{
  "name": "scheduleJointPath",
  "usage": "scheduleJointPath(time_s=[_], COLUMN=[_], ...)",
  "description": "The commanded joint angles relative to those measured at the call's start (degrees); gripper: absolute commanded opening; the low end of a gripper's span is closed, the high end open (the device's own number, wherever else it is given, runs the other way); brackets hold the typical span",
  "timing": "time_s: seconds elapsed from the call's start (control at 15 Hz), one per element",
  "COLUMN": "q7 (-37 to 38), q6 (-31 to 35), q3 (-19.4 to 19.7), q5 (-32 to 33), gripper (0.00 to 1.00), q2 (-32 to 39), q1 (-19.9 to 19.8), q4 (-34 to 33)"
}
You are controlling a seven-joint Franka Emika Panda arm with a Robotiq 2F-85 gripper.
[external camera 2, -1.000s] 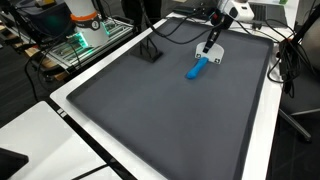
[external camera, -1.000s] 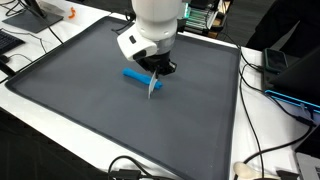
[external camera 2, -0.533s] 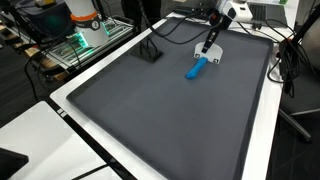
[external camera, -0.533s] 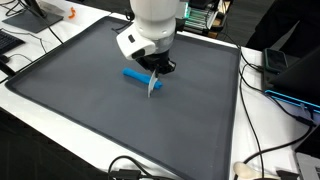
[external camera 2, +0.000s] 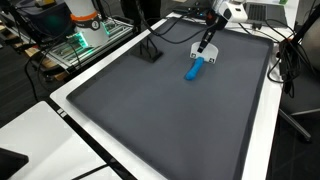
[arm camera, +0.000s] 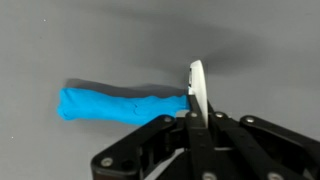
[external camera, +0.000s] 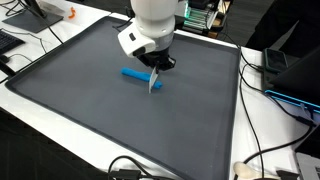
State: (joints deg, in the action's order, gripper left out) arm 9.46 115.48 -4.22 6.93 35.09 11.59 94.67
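The gripper is clamped on a thin white utensil, its jaws pressed together around the handle. The blade stands on edge at one end of the blue roll; whether it touches the roll cannot be told. In both exterior views the utensil stands near one end of the roll, with the dark grey mat lying beneath the roll.

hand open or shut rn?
Shut. In the wrist view the hand pinches a thin white blade between closed fingers, at the end of the blue roll.
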Motion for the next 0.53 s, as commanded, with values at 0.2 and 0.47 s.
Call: scheduleJointPath(time_s=[0.2, 0.47], q7=[-2.65, -3.50], q6=[-0.75, -0.42], q3=[-0.47, -0.58], q5=[-2.00, -2.47], gripper=[0.01, 0.01], q2=[-3.11, -4.67], q1=[-1.29, -1.53], q4=[4.75, 5.45])
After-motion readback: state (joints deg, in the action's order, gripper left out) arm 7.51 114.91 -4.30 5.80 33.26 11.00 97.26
